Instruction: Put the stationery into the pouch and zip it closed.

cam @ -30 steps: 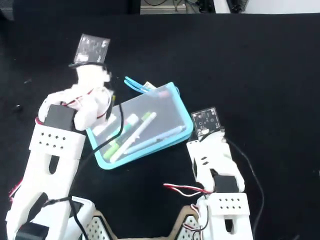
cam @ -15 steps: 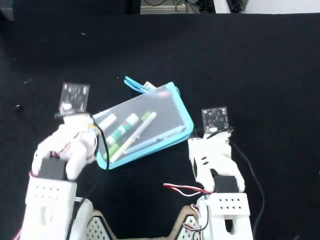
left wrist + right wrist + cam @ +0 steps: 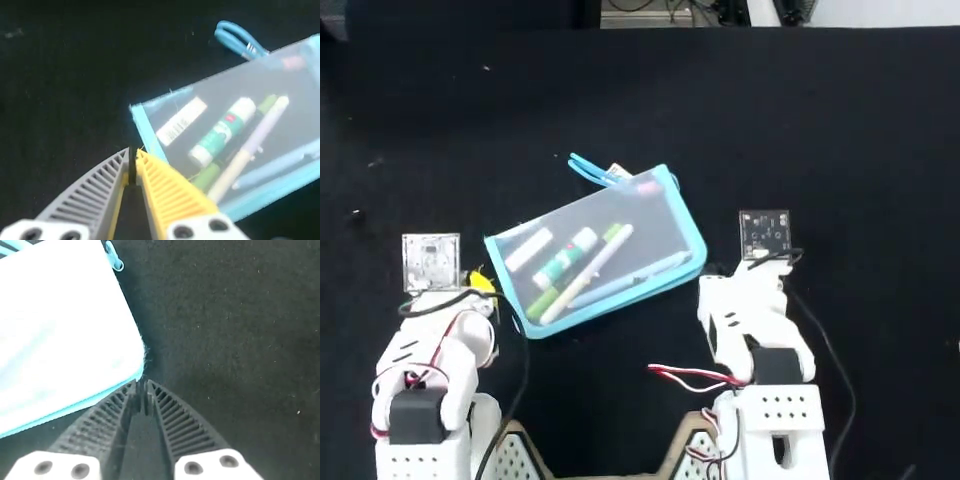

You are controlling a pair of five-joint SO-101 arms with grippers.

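The translucent blue-edged pouch (image 3: 595,250) lies flat at mid-table with a glue stick (image 3: 222,131), pens (image 3: 250,145) and a small white eraser (image 3: 181,121) showing through its side. A blue loop (image 3: 234,36) sticks out at its far corner. My left gripper (image 3: 132,154) is shut on nothing, just off the pouch's near left corner; in the high view it (image 3: 480,283) sits at the front left. My right gripper (image 3: 141,386) is also shut on nothing, beside the pouch's right corner (image 3: 135,360). A zipper pull (image 3: 114,258) lies on that edge.
The table (image 3: 800,120) is covered in black cloth, bare around the pouch. Both arm bases (image 3: 600,450) stand at the front edge, with a loose red-and-white cable (image 3: 685,376) by the right arm.
My left arm has drawn back from over the pouch's left end to the front left. The right arm shifted slightly to the right. The pouch has stayed put.
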